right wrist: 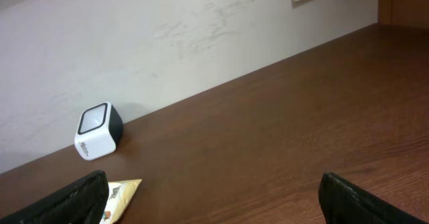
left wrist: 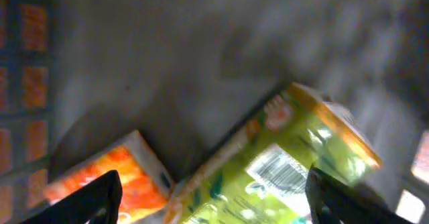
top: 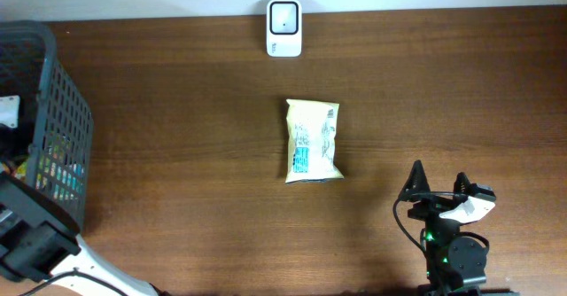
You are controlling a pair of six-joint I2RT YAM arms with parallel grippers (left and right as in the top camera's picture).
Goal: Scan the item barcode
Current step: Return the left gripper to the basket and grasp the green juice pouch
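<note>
In the left wrist view, a green box (left wrist: 281, 163) lies tilted on the floor of the dark mesh basket (top: 64, 119). A white barcode label (left wrist: 278, 169) faces up on it, and an orange packet (left wrist: 124, 174) lies to its left. My left gripper (left wrist: 213, 182) is open just above them, one finger over the orange packet and the other by the box's right end. The overhead view only partly shows it. A cream snack packet (top: 314, 142) lies mid-table. The white scanner (top: 284, 28) stands at the far edge. My right gripper (top: 438, 185) is open near the front right, holding nothing.
The basket fills the table's left edge, and its mesh wall (left wrist: 27, 63) rises to the left of my left gripper. In the right wrist view, the scanner (right wrist: 98, 130) stands against a pale wall and a corner of the snack packet (right wrist: 124, 189) shows.
</note>
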